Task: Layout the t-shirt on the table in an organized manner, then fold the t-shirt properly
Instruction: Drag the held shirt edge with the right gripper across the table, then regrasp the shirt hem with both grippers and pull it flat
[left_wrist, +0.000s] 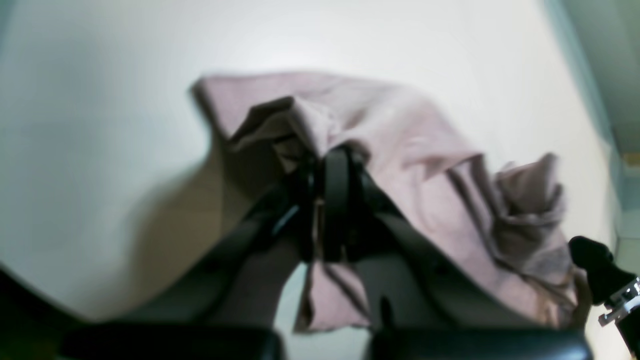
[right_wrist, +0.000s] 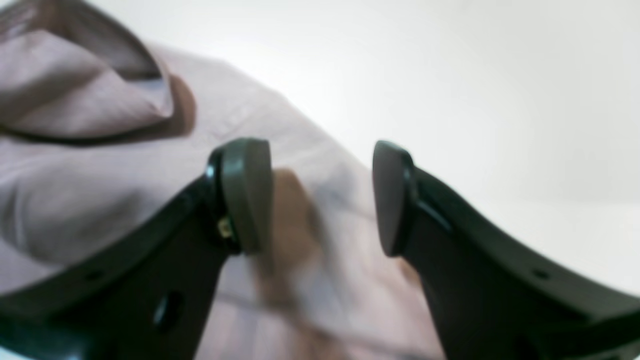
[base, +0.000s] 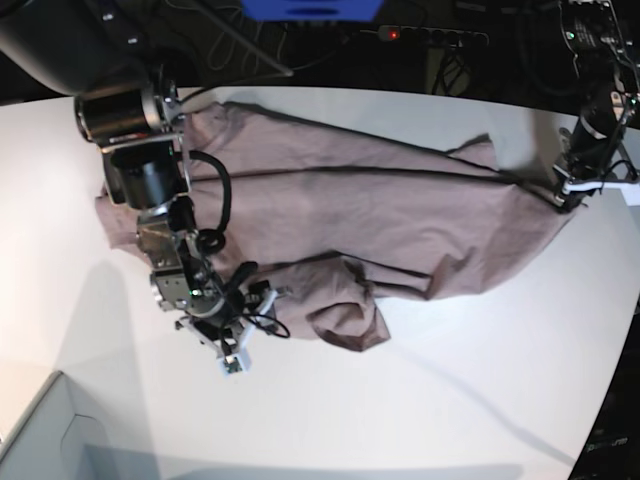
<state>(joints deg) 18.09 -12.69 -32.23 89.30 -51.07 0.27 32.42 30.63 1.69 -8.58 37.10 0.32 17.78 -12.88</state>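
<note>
Bright overhead light washed out the white table (base: 420, 400) with glare, soft shadows fell beside the arms toward its near edge, and both wrist views were blurred and bent at their edges, the shirt (left_wrist: 400, 150) out of focus.

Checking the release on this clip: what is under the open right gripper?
Under the right gripper, open and empty, lies the t-shirt, wrinkled on the white table. The table beneath the cloth is covered.
</note>
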